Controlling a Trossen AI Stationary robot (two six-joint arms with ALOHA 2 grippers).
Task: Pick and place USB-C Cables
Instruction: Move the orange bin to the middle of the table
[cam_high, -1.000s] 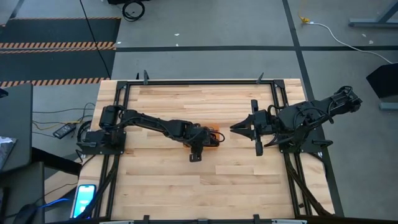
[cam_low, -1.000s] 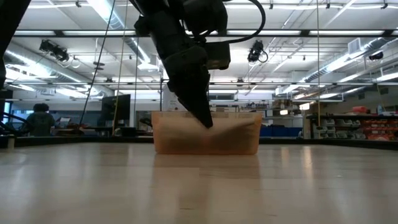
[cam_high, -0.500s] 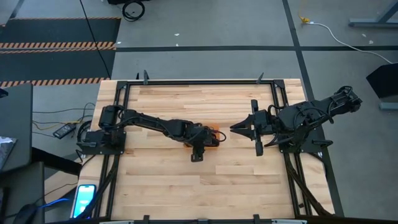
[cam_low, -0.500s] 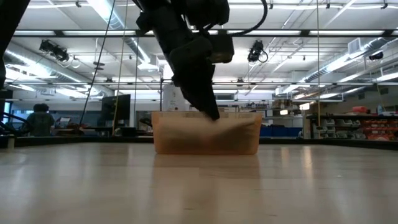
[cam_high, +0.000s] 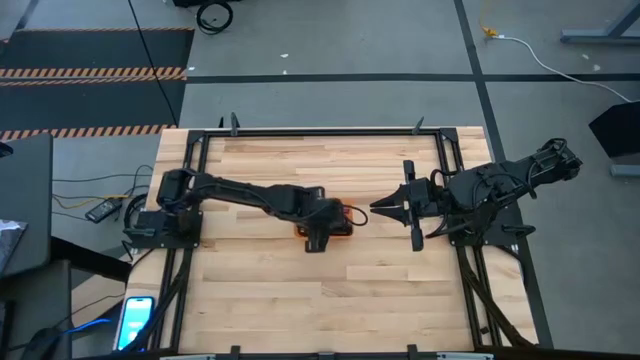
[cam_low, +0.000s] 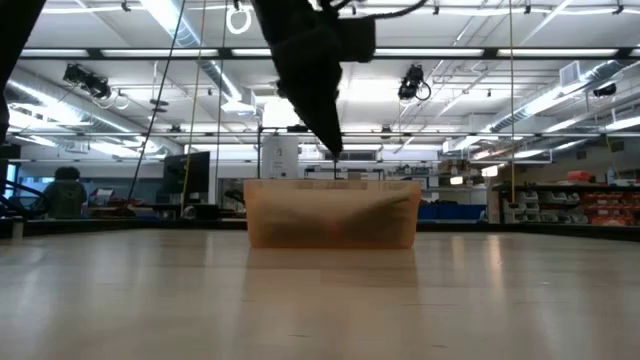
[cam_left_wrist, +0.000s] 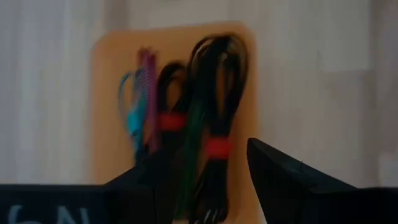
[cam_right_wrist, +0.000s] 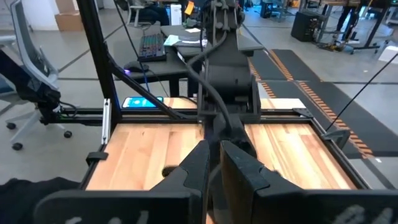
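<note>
An orange tray (cam_left_wrist: 106, 93) stands at the table's middle (cam_high: 343, 228); in the low view it is a tan box (cam_low: 330, 215). In it lie the USB-C cables side by side: a teal-blue one (cam_left_wrist: 130, 118), a maroon one (cam_left_wrist: 147, 87), a green one (cam_left_wrist: 189, 149) and two black coils with red ties (cam_left_wrist: 171, 102) (cam_left_wrist: 219, 87). My left gripper (cam_left_wrist: 202, 158) hangs open above the tray (cam_low: 333, 150), pointing steeply down, nothing between its fingers. My right gripper (cam_high: 380, 207) waits shut in the air to the tray's right (cam_right_wrist: 214, 163).
A black metal frame (cam_high: 320, 131) runs along the table's edges. Bare wood lies on all sides of the tray. On the table's near left corner, outside the frame, is a phone, and beyond the table are loose cables on the floor.
My left gripper has gone up: its fingertips, which were down inside the tray behind its rim, now hang clear above the rim. It has tipped a little more upright. The tray and the right arm have kept still.
</note>
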